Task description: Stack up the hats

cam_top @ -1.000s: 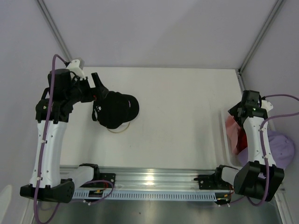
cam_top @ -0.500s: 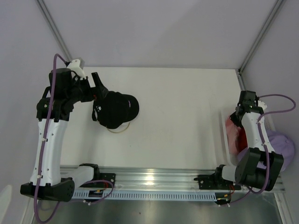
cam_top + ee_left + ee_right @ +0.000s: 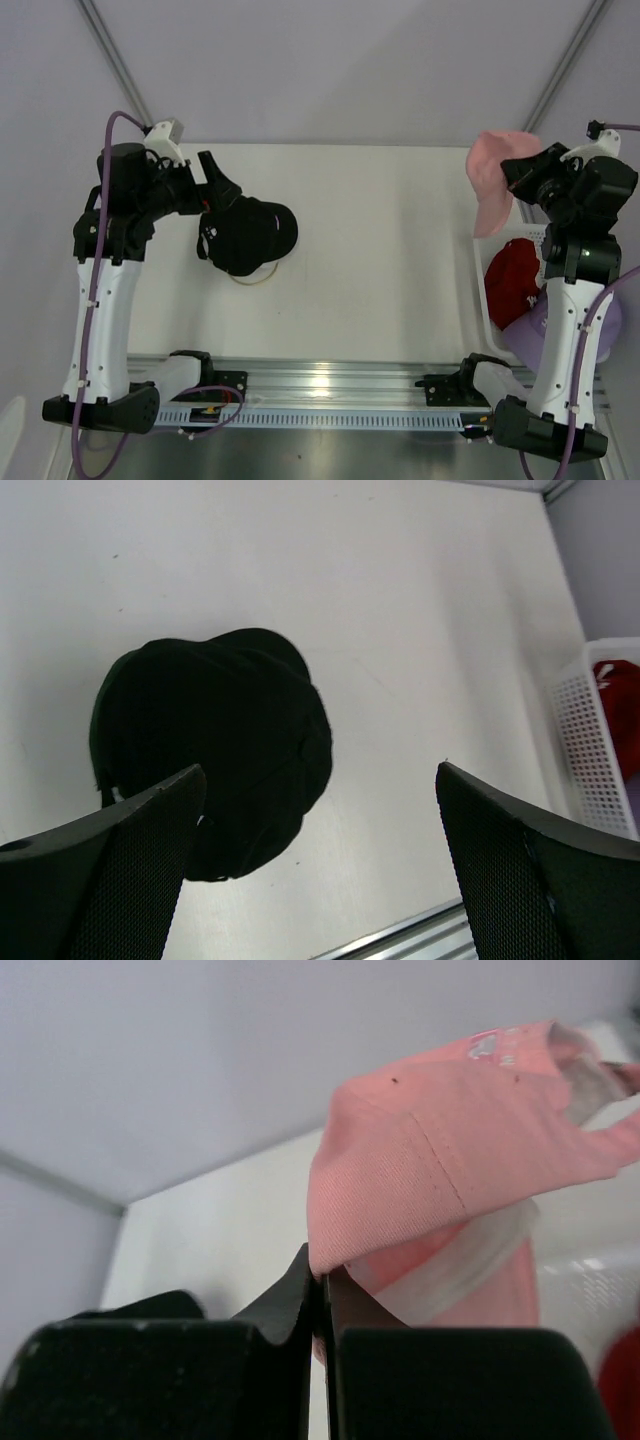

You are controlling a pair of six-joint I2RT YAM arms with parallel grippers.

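Where the table [image 3: 380,250] reaches its far right corner, item one: pink cap [image 3: 492,170], soft fabric, held in the air above the table edge and hanging clear of everything below. It is pinched at its edge by the right end effector [image 3: 515,172]. In the right wrist view the fingers are pressed nearly together on a fold of the pink cloth [image 3: 440,1160], with pale lining showing underneath.

Item two: red cap [image 3: 512,280], lying inside the white mesh basket [image 3: 480,270] at the table's right edge, directly below the pink one.

Item three: lavender cap [image 3: 600,330], just beside the red cap on its near right side, partly hidden by the right arm.

Item four: black cap [image 3: 250,235], crown up on the left half of the table, well apart from the basket. A thin pale loop [image 3: 252,280] shows at its near edge.

Left end effector [image 3: 208,205]: fingers spread wide, holding nothing, poised at the left side of the black cap. It does not touch the cloth.
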